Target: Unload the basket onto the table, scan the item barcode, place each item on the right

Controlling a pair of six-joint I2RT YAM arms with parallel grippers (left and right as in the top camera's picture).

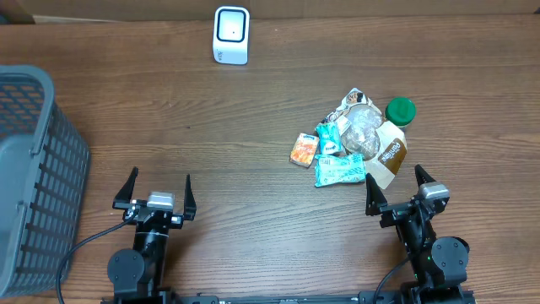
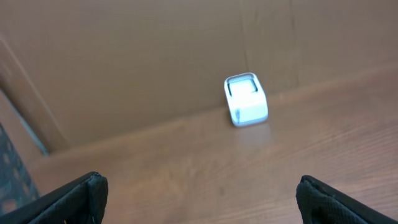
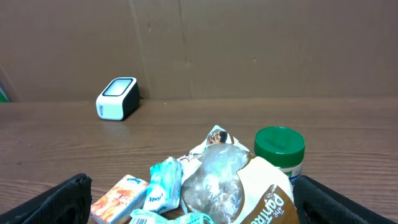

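A white barcode scanner (image 1: 231, 35) stands at the far edge of the table, also seen in the left wrist view (image 2: 246, 99) and the right wrist view (image 3: 118, 98). A heap of items lies right of centre: an orange pack (image 1: 304, 149), two teal packs (image 1: 339, 169), a brown-and-white bag (image 1: 375, 143) and a green-lidded jar (image 1: 400, 111). My right gripper (image 1: 394, 179) stands open just in front of the heap, its jaws wide around the view of the bag (image 3: 249, 186). My left gripper (image 1: 160, 177) is open near the front left, nothing between its fingers (image 2: 199, 186).
A grey mesh basket (image 1: 34, 169) fills the left side of the table. A brown cardboard wall (image 3: 249, 43) backs the table behind the scanner. Bare wood lies between the two arms and the scanner.
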